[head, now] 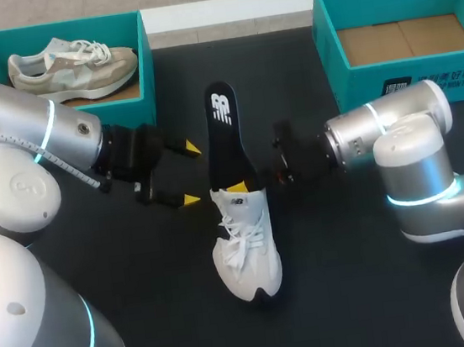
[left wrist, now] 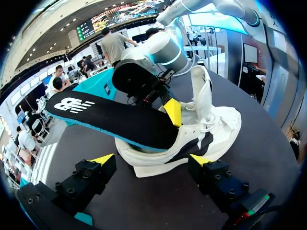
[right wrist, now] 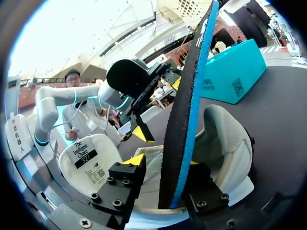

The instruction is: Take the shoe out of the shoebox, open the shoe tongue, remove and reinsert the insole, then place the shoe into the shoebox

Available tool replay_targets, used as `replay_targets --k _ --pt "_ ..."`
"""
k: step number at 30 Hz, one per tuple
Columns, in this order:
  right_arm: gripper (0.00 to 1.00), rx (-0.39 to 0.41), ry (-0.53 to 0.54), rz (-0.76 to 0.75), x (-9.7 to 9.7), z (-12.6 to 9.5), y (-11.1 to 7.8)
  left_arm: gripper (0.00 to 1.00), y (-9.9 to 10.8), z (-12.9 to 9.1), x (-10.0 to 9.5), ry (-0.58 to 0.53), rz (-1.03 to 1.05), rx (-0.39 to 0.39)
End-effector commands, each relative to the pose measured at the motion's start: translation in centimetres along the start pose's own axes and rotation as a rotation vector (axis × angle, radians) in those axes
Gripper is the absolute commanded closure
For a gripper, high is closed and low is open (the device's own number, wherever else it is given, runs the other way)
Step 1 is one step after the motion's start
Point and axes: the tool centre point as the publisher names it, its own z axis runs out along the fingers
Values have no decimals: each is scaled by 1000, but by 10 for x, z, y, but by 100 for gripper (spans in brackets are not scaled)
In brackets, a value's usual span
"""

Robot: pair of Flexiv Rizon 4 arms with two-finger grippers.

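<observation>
A white shoe [head: 245, 248] lies mid-table with its toe toward the front edge. A black insole [head: 225, 132] with a blue underside stands up out of its heel opening and leans toward the back. My right gripper [head: 248, 180] is at the heel, open, with the insole [right wrist: 187, 110] between its fingers. One finger [right wrist: 129, 177] stands a little clear of the insole; the other lies against its blue side. My left gripper [head: 190, 174] is wide open just left of the heel and holds nothing. In the left wrist view the shoe [left wrist: 211, 129] and insole [left wrist: 110, 120] lie just ahead of that gripper [left wrist: 149, 162].
A teal shoebox [head: 142, 100] at the back left holds a beige sneaker [head: 75, 64]. A second teal box [head: 407, 84] at the back right shows only its cardboard floor. The black tabletop is bare on both sides of the white shoe.
</observation>
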Motion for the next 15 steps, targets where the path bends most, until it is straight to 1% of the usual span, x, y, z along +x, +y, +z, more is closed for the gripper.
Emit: replay_targets --k 1,3,10,15 --pt "59 0 -7 -6 -4 2 2 0 0 0 1 0 0 -2" --pt "58 -1 -9 -11 -3 2 3 0 0 0 1 0 0 -2" --pt "58 1 -14 -25 -2 3 5 0 0 0 1 0 0 -2" --pt "58 4 -19 -39 -3 2 10 0 0 0 1 0 0 -2"
